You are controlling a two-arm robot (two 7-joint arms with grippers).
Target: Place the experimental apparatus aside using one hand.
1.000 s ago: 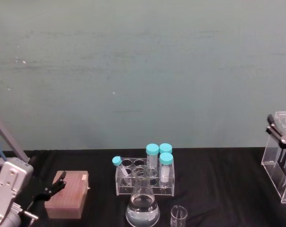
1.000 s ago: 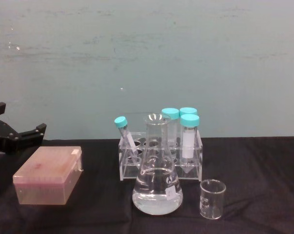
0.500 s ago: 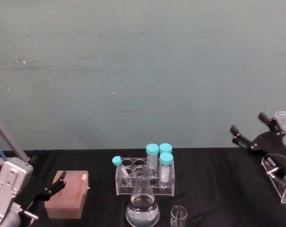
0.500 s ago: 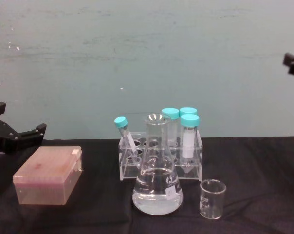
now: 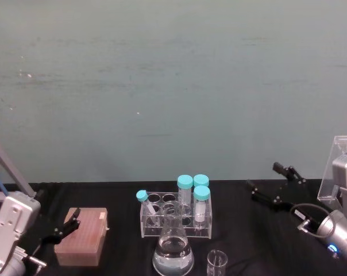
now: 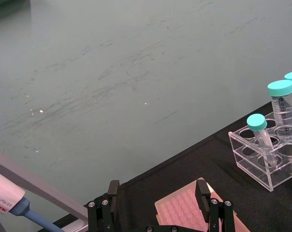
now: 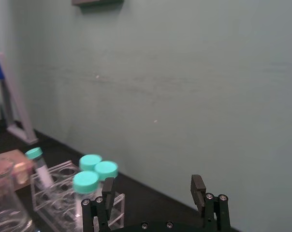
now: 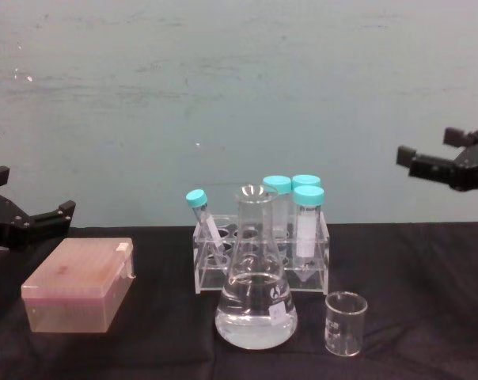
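Head view, right gripper [image 5: 262, 176]: raised over the black table [image 5: 259, 241], fingers spread wide, nothing between them.
Head view, tall acrylic rack [image 5: 328, 178]: just behind this gripper's wrist, partly hidden by the grey bracket [image 5: 344, 172].
Head view, conical flask [image 5: 173, 248]: upright with clear liquid, well apart from the right gripper, toward the left arm.
Head view, small beaker [image 5: 217, 263]: just beside the flask, on the side nearer the right gripper.
Head view, tube rack [image 5: 147, 229]: behind the flask, between the two grippers; three teal-capped tubes upright, one leaning.
Head view, left gripper [image 5: 61, 227]: low, parked, fingers apart and empty, just beside the pink box [image 5: 81, 238].
Left wrist view: fingers spread with nothing held; the pink box lies just beyond them and the tube rack farther off.
Right wrist view: fingers wide apart and empty; the capped tubes and the flask's shoulder lie beyond one finger, apart from it.
Chest view: the right gripper hangs well above the table, higher than the tube caps, touching nothing; the flask stands in front of the tube rack and the beaker near it; the left gripper hangs above the pink box, apart from it.
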